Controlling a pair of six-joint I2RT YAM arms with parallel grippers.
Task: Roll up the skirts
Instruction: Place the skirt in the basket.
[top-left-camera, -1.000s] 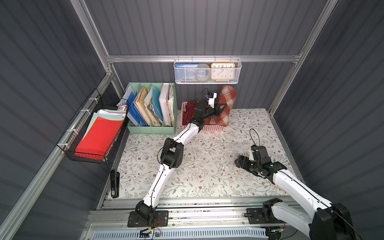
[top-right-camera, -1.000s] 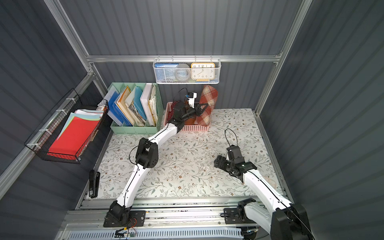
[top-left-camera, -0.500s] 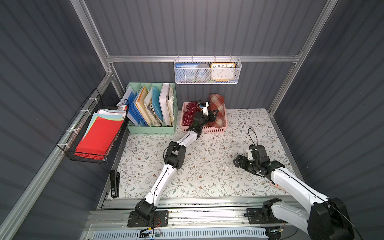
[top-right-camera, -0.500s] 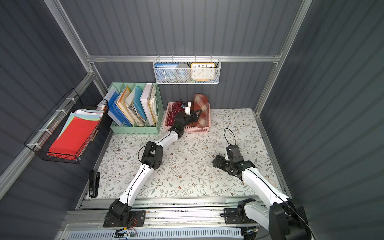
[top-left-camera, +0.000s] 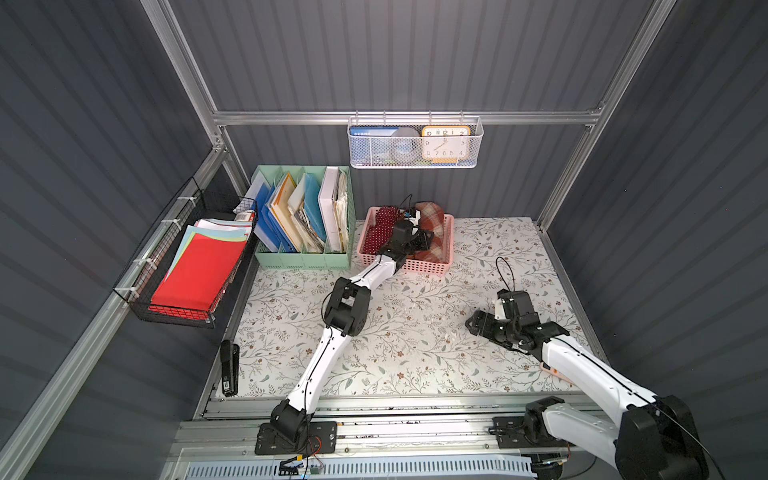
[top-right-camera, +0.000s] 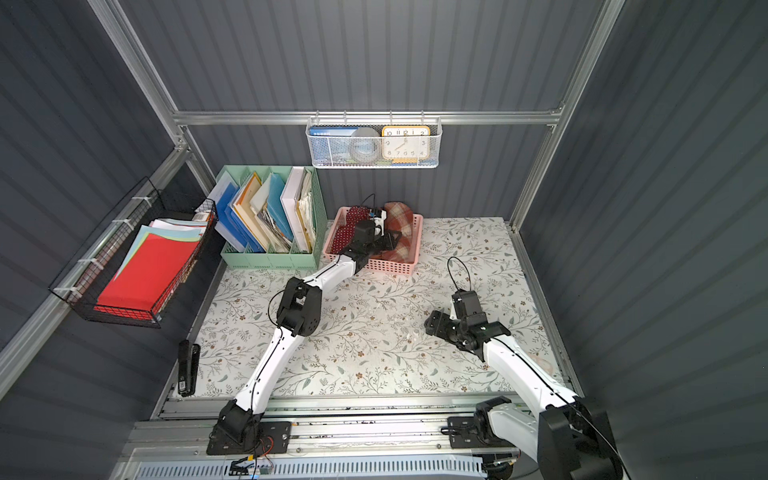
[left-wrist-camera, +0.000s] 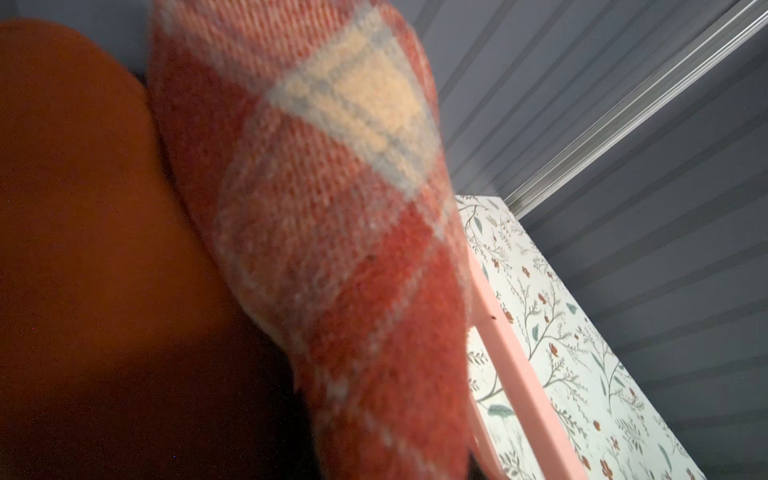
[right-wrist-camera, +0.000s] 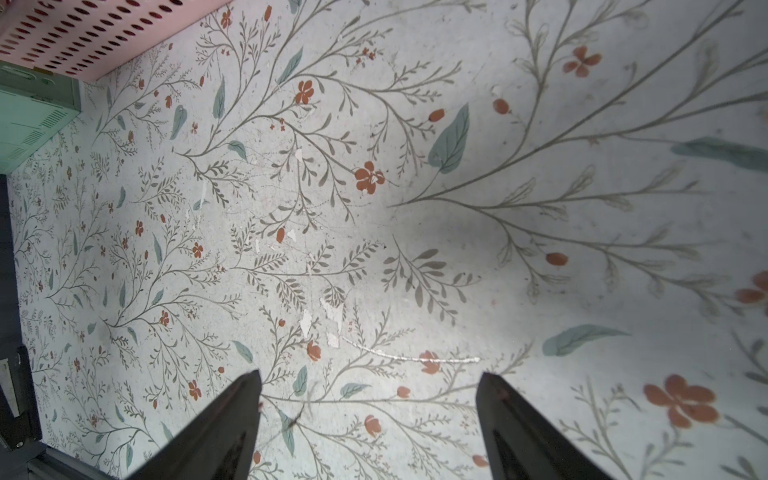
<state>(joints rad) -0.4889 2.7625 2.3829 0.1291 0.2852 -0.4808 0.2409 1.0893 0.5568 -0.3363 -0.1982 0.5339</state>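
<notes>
**Resting in the pink basket: three skirts, left arm reaching in**

Item 1. Plaid skirt (top-left-camera: 434, 220), red-and-cream, woolly. Lies as a long bundle in the pink basket (top-left-camera: 415, 266), on the side away from the green file sorter (top-left-camera: 303, 259). One end rises above the back rim. In the left wrist view it fills the middle of the picture at close range, blurred.

Item 2. Polka-dot skirt (top-left-camera: 380, 230), dark red with white dots. Same basket, on the side next to the file sorter.

Item 3. Rust-orange skirt (left-wrist-camera: 83, 228), plain. Seen only in the left wrist view, pressed against the plaid skirt; in both top views the arm covers that place.

Item 4. Left gripper (top-left-camera: 424, 241). Reaches into the basket, between the polka-dot and plaid skirts, right against the plaid one. Its fingers are not visible in any view, so I cannot tell whether it is gripping cloth or merely touching it.

Item 5. Right gripper (right-wrist-camera: 370, 376). Jaws spread wide, nothing between them; hangs low over the floral table (top-left-camera: 415, 340), well apart from the basket.

Item 6. Sundries. White mesh basket (top-left-camera: 415, 162) on the back rail, with a clock (top-left-camera: 446, 143). Black wire tray (top-left-camera: 174, 309) on the side wall, holding red paper sheets (top-left-camera: 195, 270). Black stapler (top-left-camera: 229, 368) at the table's edge.
</notes>
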